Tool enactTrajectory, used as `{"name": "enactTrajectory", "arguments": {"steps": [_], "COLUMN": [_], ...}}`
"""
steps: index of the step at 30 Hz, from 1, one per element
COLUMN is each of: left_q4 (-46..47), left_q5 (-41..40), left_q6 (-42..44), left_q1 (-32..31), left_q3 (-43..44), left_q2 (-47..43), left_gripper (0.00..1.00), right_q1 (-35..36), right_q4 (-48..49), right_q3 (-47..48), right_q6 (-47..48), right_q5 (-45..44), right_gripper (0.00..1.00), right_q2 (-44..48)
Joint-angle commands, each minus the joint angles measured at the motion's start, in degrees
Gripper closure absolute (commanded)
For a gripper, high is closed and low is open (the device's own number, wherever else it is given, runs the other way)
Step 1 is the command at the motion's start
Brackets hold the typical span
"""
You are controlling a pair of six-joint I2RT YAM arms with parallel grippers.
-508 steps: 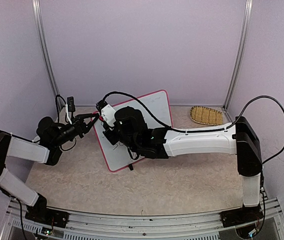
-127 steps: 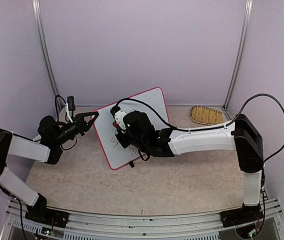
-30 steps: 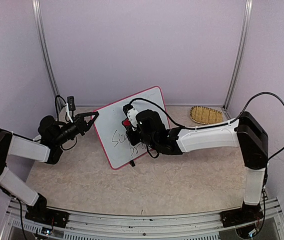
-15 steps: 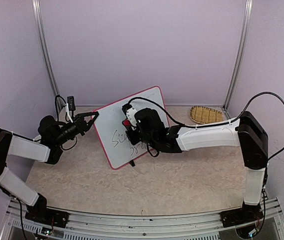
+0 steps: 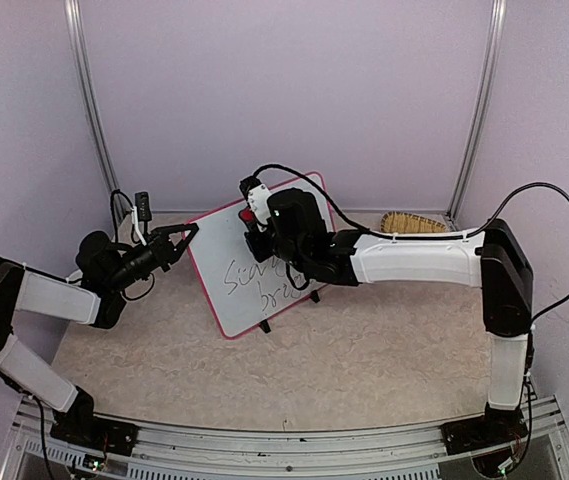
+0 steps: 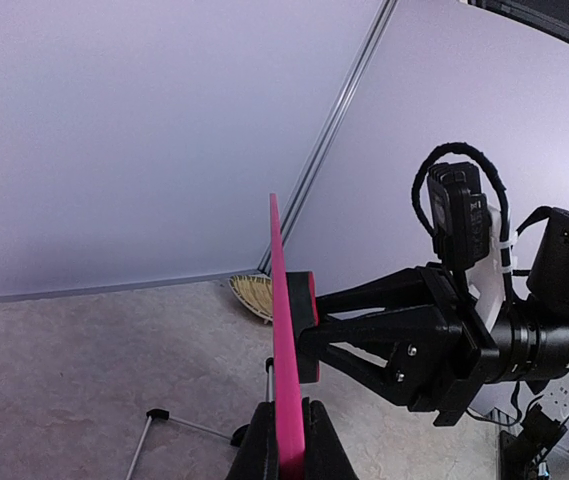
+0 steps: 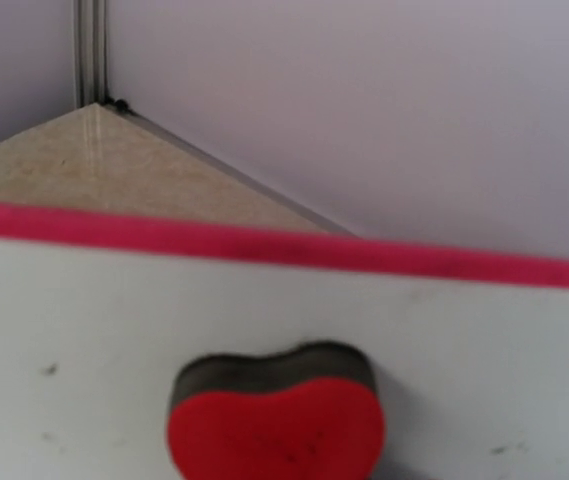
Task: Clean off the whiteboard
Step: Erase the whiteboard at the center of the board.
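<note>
Red heart-shaped eraser [image 7: 276, 430] — pink-framed whiteboard [image 5: 226, 262]

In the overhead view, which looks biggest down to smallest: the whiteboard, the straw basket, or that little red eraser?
1. whiteboard, by far the largest.
2. woven basket, though it is partly hidden.
3. red eraser, only a small spot showing.

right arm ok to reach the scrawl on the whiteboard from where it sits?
Probably yes. The right gripper holds the heart-shaped eraser at the top of the whiteboard, and the scrawl lies just below on the same face, with nothing between. The left gripper clamps only the frame's edge.
</note>
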State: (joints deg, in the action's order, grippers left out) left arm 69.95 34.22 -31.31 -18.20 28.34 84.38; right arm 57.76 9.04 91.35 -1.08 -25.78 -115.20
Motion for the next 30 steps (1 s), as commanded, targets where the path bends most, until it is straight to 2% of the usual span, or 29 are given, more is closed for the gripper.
{"name": "enactTrajectory", "arguments": {"steps": [1, 8, 15, 30], "left_q4": [-0.96, -0.99, -0.87, -0.74], "left_q5": [5.42, 5.42, 5.41, 5.50], "left_q6": [2.74, 2.73, 2.60, 2.45], "left_q1": [-1.19, -1.14, -1.14, -1.14], "left_q3": [0.32, 0.40, 0.58, 0.59], "left_q2": [-0.27, -0.02, 0.47, 0.70], "left_gripper": [1.00, 1.00, 1.00, 1.00], "right_q1": [-2.03, -2.24, -2.14, -1.68], "right_q4": [-0.22, -1.35, -0.31, 1.51], "right_q3": [2.52, 0.74, -6.32, -15.70], "right_q6": [0.17, -1.12, -3.55, -6.37], "right_q5": [-0.54, 2.19, 4.03, 3.85], "right_gripper": [0.80, 0.80, 0.81, 0.82], "right_q2": [-1.40, -1.78, -0.45, 1.93]}}
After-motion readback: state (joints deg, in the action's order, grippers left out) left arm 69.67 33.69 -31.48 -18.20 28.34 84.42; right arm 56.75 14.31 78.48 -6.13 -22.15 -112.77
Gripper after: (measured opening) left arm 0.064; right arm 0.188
